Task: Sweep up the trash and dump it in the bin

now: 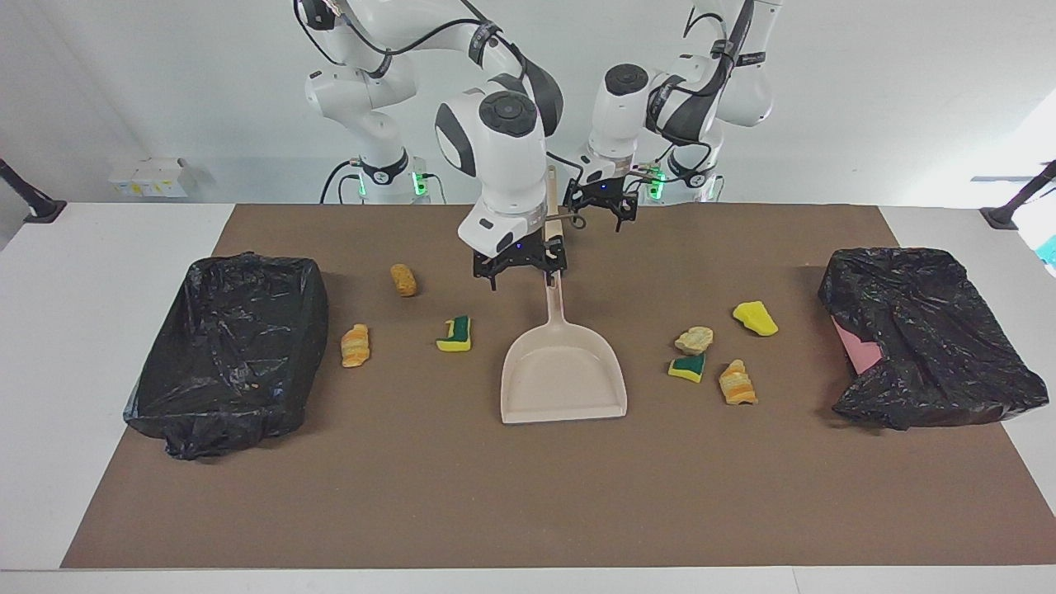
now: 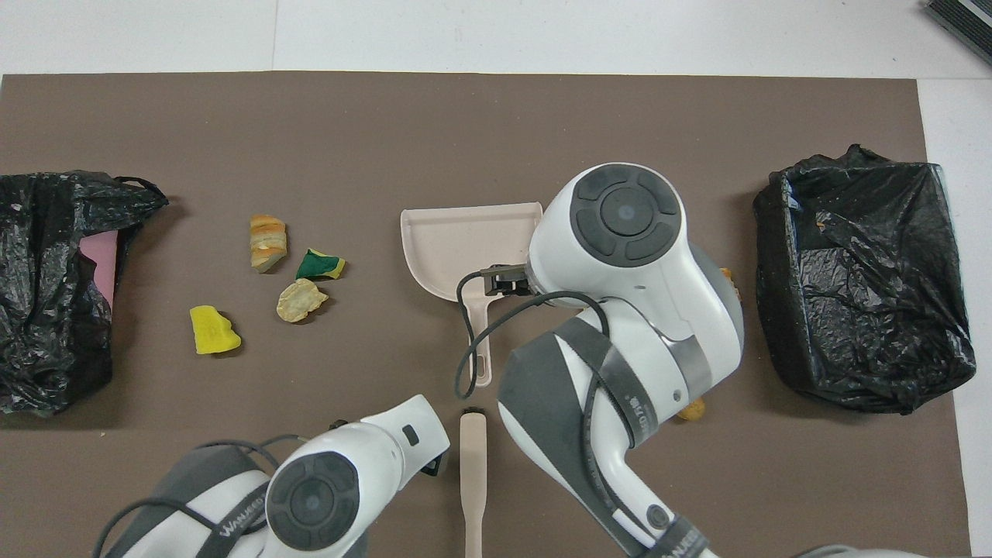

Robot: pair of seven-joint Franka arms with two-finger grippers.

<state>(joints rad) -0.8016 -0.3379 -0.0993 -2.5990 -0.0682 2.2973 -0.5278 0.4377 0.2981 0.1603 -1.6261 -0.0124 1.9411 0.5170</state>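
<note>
Beige dustpan (image 1: 563, 371) on brown mat (image 1: 528, 495); yellow, green-backed, tan-orange trash (image 1: 714, 351) beside dustpan; black-lined bins (image 1: 227, 351).

"WANUKEO"-like lettering on arm bands (image 2: 232, 528)

A white table (image 1: 99, 330) is covered by a brown mat (image 1: 495, 495). A plain white wall (image 1: 907, 99) is seen above, evenly lit.

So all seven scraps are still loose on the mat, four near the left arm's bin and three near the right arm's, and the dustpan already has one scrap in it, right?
Not quite. The dustpan is empty, as the facing view shows. The rest holds: four scraps lie near the left arm's bin and three near the right arm's bin, all loose on the mat.
</note>
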